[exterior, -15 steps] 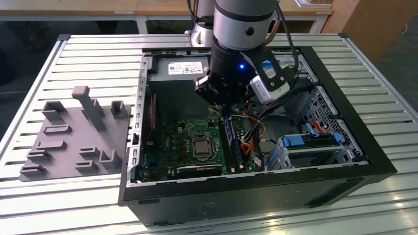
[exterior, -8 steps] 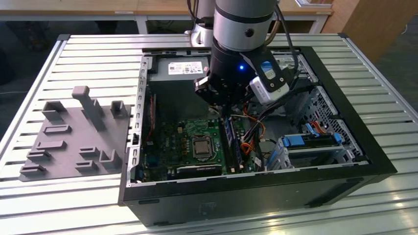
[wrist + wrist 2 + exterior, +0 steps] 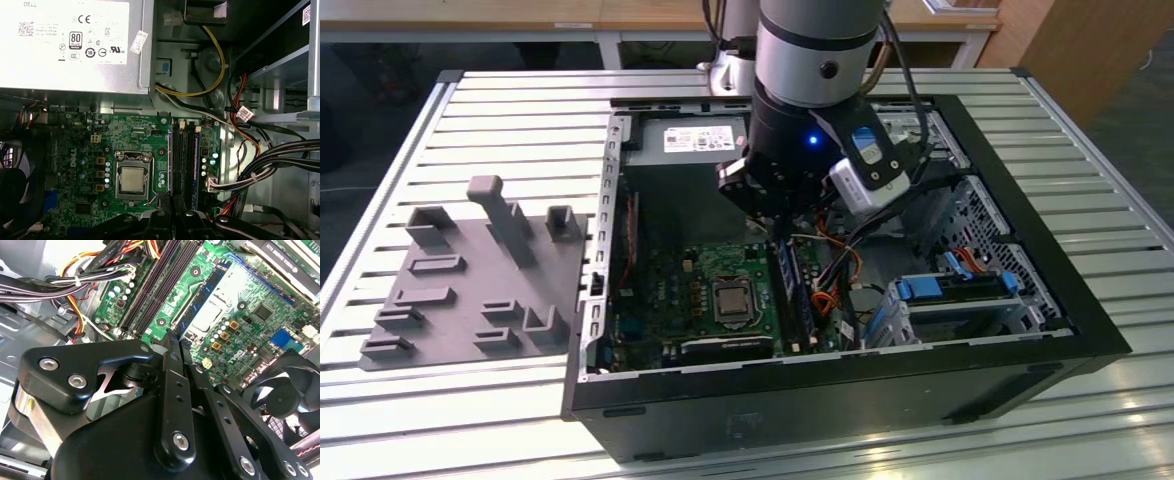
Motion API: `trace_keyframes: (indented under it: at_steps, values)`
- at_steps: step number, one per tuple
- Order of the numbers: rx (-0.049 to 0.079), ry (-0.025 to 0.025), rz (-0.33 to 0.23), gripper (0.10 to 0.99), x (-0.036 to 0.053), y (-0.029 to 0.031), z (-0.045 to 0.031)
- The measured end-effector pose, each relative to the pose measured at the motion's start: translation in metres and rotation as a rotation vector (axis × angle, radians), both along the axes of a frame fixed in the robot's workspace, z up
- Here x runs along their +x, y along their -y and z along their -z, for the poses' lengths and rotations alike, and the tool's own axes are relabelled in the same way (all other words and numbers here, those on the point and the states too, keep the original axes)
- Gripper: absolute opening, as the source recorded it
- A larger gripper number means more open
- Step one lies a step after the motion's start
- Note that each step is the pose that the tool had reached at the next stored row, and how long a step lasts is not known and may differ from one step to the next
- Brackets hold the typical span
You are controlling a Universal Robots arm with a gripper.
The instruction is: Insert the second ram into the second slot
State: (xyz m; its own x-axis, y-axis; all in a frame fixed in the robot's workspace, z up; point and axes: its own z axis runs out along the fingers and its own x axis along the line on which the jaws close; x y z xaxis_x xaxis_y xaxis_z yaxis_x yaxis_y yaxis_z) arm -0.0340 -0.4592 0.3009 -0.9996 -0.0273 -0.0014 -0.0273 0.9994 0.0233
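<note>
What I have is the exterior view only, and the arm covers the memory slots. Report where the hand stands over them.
Observer: In the first wrist view the black metal hand lines up with the black memory slots, at their end away from the grey power supply box.
Operator: Report what the arm hides behind it.
Observer: A yellow cable curves out from beside that box.
Operator: Check the board's other edge.
Observer: In the second wrist view a black round fan sits beside the green motherboard.
</note>
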Motion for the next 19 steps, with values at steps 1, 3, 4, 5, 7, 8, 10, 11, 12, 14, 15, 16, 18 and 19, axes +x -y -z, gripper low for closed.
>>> trace_keyframes:
  at_steps: [1, 3, 4, 5, 7, 8, 10, 11, 12, 14, 15, 16, 18, 19]
  values:
    - [0.0, 0.0, 0.0, 0.133, 0.0, 0.0, 0.0002]
    - [0.0, 0.0, 0.0, 0.133, 0.0, 0.0, 0.0006]
    - [0.0, 0.0, 0.0, 0.133, 0.0, 0.0, 0.0008]
    - [0.0, 0.0, 0.0, 0.133, 0.0, 0.0, 0.001]
    - [0.0, 0.0, 0.0, 0.133, 0.0, 0.0, 0.0014]
    - [0.0, 0.0001, 0.0, 0.133, 0.0, 0.0, 0.0018]
    - [0.0, 0.0, 0.0, 0.133, 0.0, 0.0001, 0.0027]
    - [0.0, 0.0, 0.0, 0.133, -0.0001, 0.0002, 0.0033]
    - [0.0, 0.0, 0.0, 0.133, 0.0, 0.0002, 0.004]
    - [0.0, 0.0, 0.0, 0.133, 0.0, 0.0003, 0.0057]
    - [0.0, 0.0, 0.0, 0.133, 0.0, 0.0003, 0.0077]
    - [-0.001, 0.0, 0.0, 0.133, 0.0, 0.0004, 0.009]
    - [-0.001, 0.0, 0.001, 0.133, 0.0002, 0.0005, 0.0124]
    - [-0.001, 0.0, 0.001, 0.133, 0.0003, 0.0006, 0.0144]
